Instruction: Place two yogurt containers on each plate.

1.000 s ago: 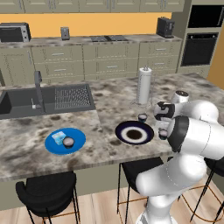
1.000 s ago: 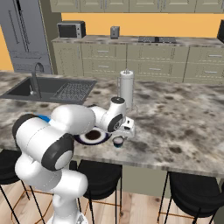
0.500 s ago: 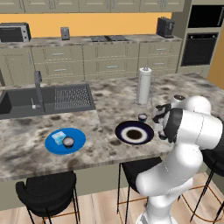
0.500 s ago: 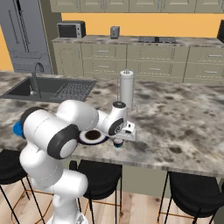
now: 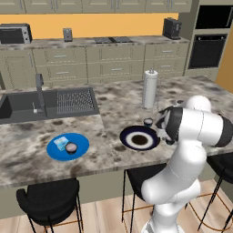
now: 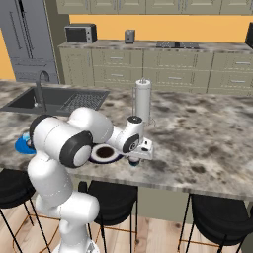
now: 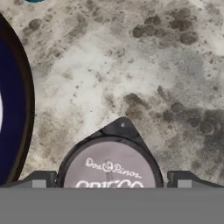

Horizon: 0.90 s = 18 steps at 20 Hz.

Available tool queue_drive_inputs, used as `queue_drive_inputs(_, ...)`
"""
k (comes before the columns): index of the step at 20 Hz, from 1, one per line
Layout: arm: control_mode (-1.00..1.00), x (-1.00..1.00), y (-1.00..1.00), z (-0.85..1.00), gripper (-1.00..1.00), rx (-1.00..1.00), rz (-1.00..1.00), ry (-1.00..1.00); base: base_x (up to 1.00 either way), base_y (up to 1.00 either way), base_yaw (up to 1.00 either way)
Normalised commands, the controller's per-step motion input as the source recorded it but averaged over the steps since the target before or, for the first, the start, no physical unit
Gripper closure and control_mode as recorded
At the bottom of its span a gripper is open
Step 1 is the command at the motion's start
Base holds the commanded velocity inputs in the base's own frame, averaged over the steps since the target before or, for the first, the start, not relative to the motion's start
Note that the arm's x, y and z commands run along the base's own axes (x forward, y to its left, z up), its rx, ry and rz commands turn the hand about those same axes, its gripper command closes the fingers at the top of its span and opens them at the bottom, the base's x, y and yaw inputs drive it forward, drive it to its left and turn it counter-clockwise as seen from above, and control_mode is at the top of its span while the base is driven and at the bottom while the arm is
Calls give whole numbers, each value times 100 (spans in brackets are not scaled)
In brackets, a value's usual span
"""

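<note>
Progress: the bright blue round plate [image 5: 54, 152] carries a pale blue squarish [image 5: 60, 144] packet and a round dark [image 5: 71, 147] cup. The navy plate [image 5: 128, 141] is bare. The wide-open, empty gripper [image 7: 110, 183] straddles a dark round whitish-lidded yogurt cup [image 7: 109, 170] just beside it; another cup [image 5: 147, 122] stands on the counter near it.

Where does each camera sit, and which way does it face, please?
Left base view: behind the arm to its left, looking forward and down over the counter; arm at lower right.
Right base view: behind to its right, same counter; arm at lower left.
Hand view: on the hand, looking down past the open pincer at a cup.
All three share the navy plate.
</note>
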Motion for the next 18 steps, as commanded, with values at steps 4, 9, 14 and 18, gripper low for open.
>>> queue_drive_inputs(4, -100, 12, 0, -8, -100, 0, 0, 5, 0, 0, 0)
queue_drive_inputs(9, -100, 0, 0, -9, -100, 0, 0, 10, 0, 0, 0)
queue_drive_inputs(14, -100, 0, 0, -6, -100, 0, 0, 6, 0, 0, 0)
queue_drive_inputs(18, -100, 0, 0, -2, 100, 0, 0, 3, 0, 0, 0)
